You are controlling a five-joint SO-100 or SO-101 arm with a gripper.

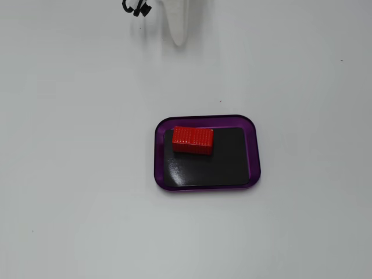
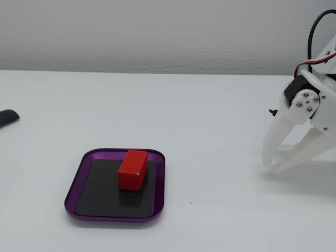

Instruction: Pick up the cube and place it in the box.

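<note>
The red cube (image 1: 193,140) lies inside the purple-rimmed box (image 1: 254,152), on its black bottom near the far rim as a fixed view from above shows it. In a fixed view from the side the cube (image 2: 132,169) lies on the tray's black floor near the rim (image 2: 73,185). My gripper (image 2: 271,168) is far to the right of the box, tips down on or just above the table, fingers meeting at the tips and holding nothing. From above only its white tip (image 1: 177,40) shows at the top edge.
A dark object (image 2: 8,117) lies at the left edge of the table in the side view. A black cable piece (image 1: 136,7) shows at the top edge from above. The white table (image 2: 210,131) ends at a grey wall behind.
</note>
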